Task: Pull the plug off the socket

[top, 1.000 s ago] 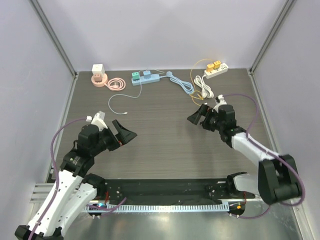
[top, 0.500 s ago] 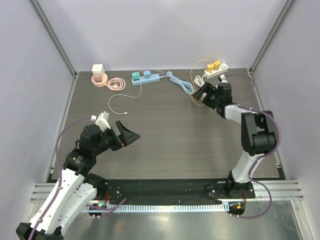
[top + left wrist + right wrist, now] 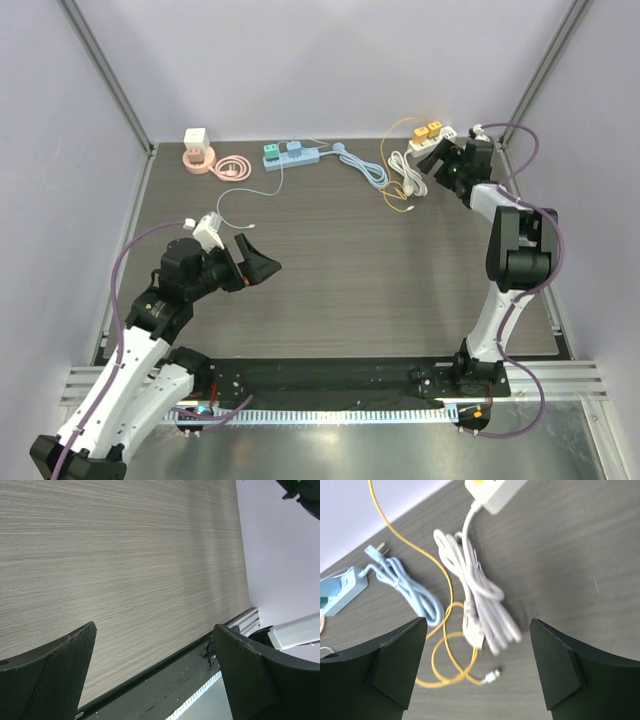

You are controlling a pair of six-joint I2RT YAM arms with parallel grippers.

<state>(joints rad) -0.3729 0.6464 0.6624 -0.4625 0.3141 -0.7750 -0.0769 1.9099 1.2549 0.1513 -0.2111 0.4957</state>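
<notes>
A white power strip (image 3: 432,138) with yellow plugs (image 3: 428,130) lies at the back right; only its end shows at the top of the right wrist view (image 3: 496,491). Its white cord (image 3: 481,600) lies coiled in front of it, crossed by a thin yellow cable (image 3: 444,652). My right gripper (image 3: 441,163) is open and empty, just in front of the strip and above the coiled cord (image 3: 477,672). My left gripper (image 3: 260,262) is open and empty over bare table at the left (image 3: 155,675).
A teal power strip (image 3: 290,154) with teal and blue plugs lies at the back centre, with its light blue cord (image 3: 365,168) (image 3: 407,587). A white cube adapter (image 3: 196,139) on a round pink power strip, beside its coiled cable, sits back left. A thin white cable (image 3: 240,200) trails forward.
My right arm has swung from the middle of the table to the back right, up to the white power strip. My left gripper has shifted slightly up and right, still open.
</notes>
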